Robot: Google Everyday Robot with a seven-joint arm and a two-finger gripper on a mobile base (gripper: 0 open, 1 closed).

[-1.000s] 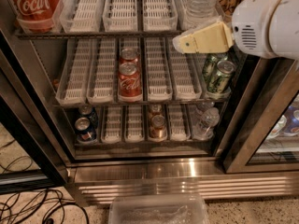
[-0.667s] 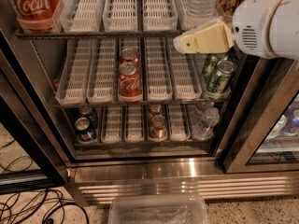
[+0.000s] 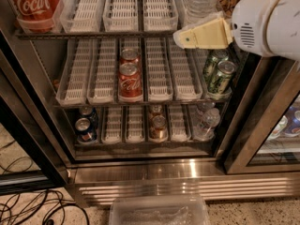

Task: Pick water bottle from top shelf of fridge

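The water bottle (image 3: pixel 201 1), clear ribbed plastic, stands at the right end of the top shelf (image 3: pixel 93 33) of the fridge (image 3: pixel 187 172); its upper part is cut off by the frame's top edge. My gripper (image 3: pixel 186 37), cream-coloured on a white arm (image 3: pixel 267 20), hangs in front of the fridge just below and slightly right of the bottle's base, level with the top shelf's front edge. It holds nothing that I can see.
Red Coca-Cola cans stand at the top left (image 3: pixel 35 3) and on the middle rack (image 3: pixel 130 76). Green cans (image 3: pixel 218 74) sit under the gripper. A small clear bottle (image 3: pixel 206 121) and more cans are on the bottom rack. A plastic tub (image 3: pixel 159 212) and cables (image 3: pixel 28 210) lie on the floor.
My gripper has risen slightly towards the top shelf's edge. Nothing else has moved.
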